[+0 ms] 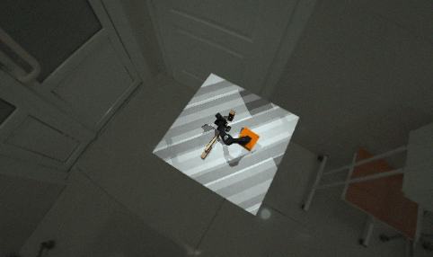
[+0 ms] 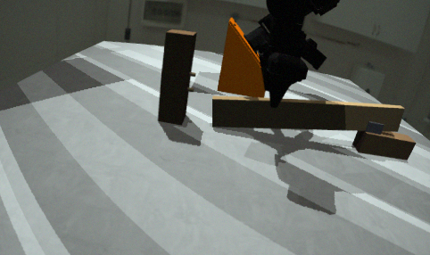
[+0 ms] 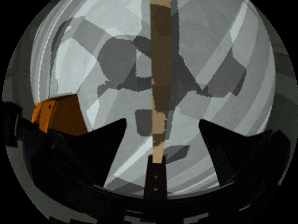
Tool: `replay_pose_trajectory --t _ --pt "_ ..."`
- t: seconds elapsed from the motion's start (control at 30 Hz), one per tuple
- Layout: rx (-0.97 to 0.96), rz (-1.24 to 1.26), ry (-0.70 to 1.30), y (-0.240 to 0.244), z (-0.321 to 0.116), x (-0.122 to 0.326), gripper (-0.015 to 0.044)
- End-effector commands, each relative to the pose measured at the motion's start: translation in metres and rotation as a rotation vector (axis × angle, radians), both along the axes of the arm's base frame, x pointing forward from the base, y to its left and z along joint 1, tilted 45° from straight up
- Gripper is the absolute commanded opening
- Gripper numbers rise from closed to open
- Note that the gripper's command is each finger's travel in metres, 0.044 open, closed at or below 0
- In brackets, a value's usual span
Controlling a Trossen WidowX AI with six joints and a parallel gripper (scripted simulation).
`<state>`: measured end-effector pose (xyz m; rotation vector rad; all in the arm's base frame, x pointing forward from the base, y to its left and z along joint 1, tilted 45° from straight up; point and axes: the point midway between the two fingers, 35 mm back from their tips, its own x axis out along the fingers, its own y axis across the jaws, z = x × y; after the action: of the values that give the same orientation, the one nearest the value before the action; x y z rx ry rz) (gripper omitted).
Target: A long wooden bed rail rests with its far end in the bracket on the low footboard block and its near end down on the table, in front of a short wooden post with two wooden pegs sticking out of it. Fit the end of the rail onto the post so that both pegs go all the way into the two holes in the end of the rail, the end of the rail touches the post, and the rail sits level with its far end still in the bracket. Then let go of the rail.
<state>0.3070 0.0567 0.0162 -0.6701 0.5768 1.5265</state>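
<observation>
The wooden rail (image 1: 210,146) (image 2: 312,115) (image 3: 161,60) stands on edge, its far end in the grey bracket (image 2: 375,127) on the low footboard block (image 2: 389,144) and its near end low by the table. The dark post (image 2: 177,77) (image 1: 232,112) stands upright, apart from the near end. Its two pegs, upper (image 2: 193,74) and lower (image 2: 191,89), stick out towards the rail. My gripper (image 3: 163,122) is open and empty above the rail's near half, one finger on each side in the wrist view. In the exterior view, one fingertip overlaps the rail's upper edge. The rail's end holes show in the wrist view.
The orange base plate (image 1: 254,143) (image 2: 241,70) (image 3: 67,115) stands behind the rail in the exterior view, beyond the gap between post and rail. The black arm (image 1: 228,140) (image 2: 285,30) reaches from it over the rail. Shadows of the arm fall across the striped table (image 2: 178,200).
</observation>
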Motion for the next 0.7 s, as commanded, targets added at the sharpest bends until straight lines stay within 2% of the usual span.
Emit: replay_pose_trajectory --t 0.0,0.67 --pt "0.004 -0.002 0.011 0.005 -0.006 -0.002 0.0440" --pt "0.007 -0.002 0.011 0.029 -0.029 -0.004 0.0440"
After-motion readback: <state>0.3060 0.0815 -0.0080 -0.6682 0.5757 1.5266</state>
